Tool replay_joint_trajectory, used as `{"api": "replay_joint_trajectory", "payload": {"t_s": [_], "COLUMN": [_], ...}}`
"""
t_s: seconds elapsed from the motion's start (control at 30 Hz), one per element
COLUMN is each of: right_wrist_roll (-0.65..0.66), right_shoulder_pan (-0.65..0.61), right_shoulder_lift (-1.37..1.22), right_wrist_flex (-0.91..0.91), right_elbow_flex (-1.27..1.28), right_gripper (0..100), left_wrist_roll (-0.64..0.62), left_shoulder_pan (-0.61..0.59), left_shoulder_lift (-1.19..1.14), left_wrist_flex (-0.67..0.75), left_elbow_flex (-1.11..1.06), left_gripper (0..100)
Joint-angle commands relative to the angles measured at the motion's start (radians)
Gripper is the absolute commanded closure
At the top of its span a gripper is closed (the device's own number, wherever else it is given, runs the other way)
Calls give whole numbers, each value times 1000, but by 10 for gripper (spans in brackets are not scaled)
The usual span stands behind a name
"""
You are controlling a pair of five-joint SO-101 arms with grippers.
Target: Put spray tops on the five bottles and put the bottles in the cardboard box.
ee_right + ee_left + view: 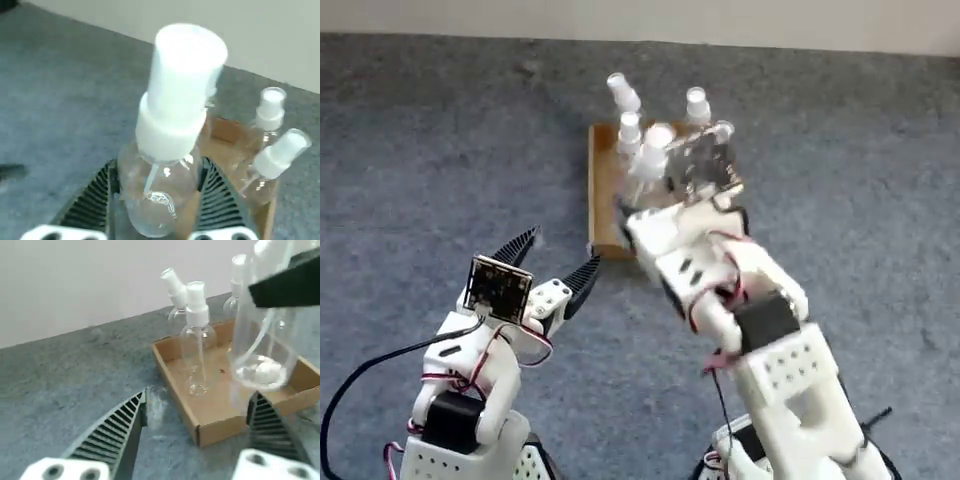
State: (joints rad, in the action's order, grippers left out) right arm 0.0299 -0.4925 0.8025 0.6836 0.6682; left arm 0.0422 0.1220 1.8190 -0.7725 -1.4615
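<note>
The grey table [420, 150] is the biggest thing under me. The low cardboard box [603, 200] lies on it, in front of my right arm. My left claw [560, 250] is spread wide with nothing between its fingers, and it hovers above the table near the box's front corner. My right claw [155, 200] is closed on a clear bottle [159, 175], one finger on each side of its round body. It holds this bottle over the box (whether the bottom touches the box floor, I cannot tell). A second bottle [197, 355] stands upright inside the box. A third bottle [176, 295] is at the far edge of the box (inside or just behind, I cannot say). The clear bottle wears its white spray top [182, 85], and the other two also wear tops.
</note>
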Motion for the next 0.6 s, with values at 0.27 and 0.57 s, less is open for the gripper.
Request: {"api": "replay_joint_trajectory", "payload": {"t_s": [0.27, 0.57], "right_wrist_roll": [43, 40], "right_shoulder_pan": [61, 58], "right_shoulder_lift": [-300, -415], "right_wrist_flex": [-329, -366], "right_elbow_flex": [-48, -42], "right_gripper": [995, 995], "left_wrist_roll": [0, 0], "left_shoulder_pan": [-110, -110], "left_shoulder_lift": [4, 4], "left_wrist_flex": [15, 15], "left_elbow_flex": [4, 4], "left_gripper": [934, 934]}}
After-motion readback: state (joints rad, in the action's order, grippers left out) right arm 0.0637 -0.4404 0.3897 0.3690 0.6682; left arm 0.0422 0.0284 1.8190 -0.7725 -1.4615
